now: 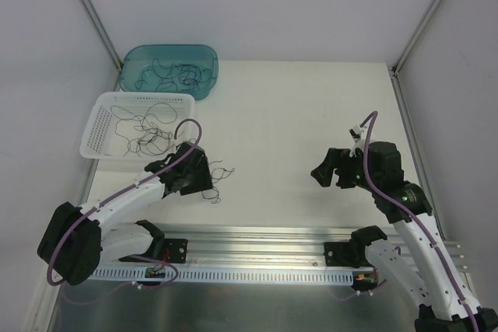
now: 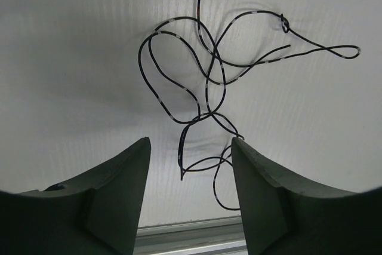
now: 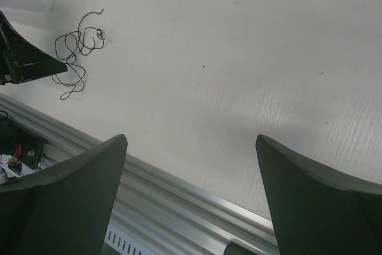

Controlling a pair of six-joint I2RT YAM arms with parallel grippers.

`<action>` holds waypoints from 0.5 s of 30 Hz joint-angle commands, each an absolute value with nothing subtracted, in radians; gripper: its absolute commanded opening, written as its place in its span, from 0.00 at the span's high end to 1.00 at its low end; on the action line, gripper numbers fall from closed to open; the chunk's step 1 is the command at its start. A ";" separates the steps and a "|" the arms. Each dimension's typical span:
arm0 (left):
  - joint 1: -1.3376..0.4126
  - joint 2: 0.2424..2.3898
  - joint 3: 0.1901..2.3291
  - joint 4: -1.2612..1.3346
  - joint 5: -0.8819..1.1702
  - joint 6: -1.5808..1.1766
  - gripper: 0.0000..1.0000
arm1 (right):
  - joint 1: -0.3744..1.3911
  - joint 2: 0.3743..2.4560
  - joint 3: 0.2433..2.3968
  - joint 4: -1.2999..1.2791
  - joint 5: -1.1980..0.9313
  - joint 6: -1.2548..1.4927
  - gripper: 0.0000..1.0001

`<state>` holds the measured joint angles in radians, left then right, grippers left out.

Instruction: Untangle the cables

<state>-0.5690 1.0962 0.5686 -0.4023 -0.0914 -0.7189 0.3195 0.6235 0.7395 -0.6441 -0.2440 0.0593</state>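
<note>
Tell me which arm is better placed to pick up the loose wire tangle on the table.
Left. The left pincer sits right over the tangle, with strands lying between its open jaws. The right pincer hangs well away across the table.

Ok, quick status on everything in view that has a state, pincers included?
Left pincer: open, jaws astride the lower loops of the loose cables.
Right pincer: open, holding nothing.
Loose cables: tangled, lying on the table.
Basket cables: tangled heap inside the white basket.
Bin cables: tangled, inside the teal bin.
</note>
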 commanded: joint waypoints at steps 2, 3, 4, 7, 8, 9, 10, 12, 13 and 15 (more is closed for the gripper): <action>-0.595 1.169 0.565 -0.365 -0.110 -0.764 0.54 | 0.339 0.635 0.735 -0.574 -0.285 0.087 0.06; -0.597 1.180 0.565 -0.359 -0.109 -0.765 0.58 | 0.339 0.637 0.736 -0.572 -0.284 0.087 0.06; -0.601 1.187 0.566 -0.356 -0.104 -0.767 0.61 | 0.344 0.640 0.736 -0.572 -0.284 0.087 0.06; -0.626 1.212 0.589 -0.347 -0.098 -0.749 0.89 | 0.353 0.650 0.735 -0.572 -0.291 0.084 0.06; -0.647 1.213 0.600 -0.347 -0.097 -0.735 0.94 | 0.353 0.652 0.732 -0.568 -0.291 0.086 0.06; -0.659 1.218 0.610 -0.347 -0.094 -0.720 0.98 | 0.357 0.655 0.732 -0.568 -0.291 0.086 0.06; -0.675 1.219 0.635 -0.345 -0.089 -0.691 1.00 | 0.360 0.657 0.730 -0.563 -0.293 0.090 0.06; -0.716 1.221 0.669 -0.344 -0.066 -0.629 1.00 | 0.365 0.660 0.724 -0.552 -0.293 0.098 0.06; -0.730 1.223 0.705 -0.344 -0.061 -0.609 1.00 | 0.365 0.661 0.723 -0.548 -0.296 0.103 0.06; -0.768 1.215 0.744 -0.344 -0.029 -0.559 1.00 | 0.371 0.663 0.721 -0.540 -0.298 0.109 0.06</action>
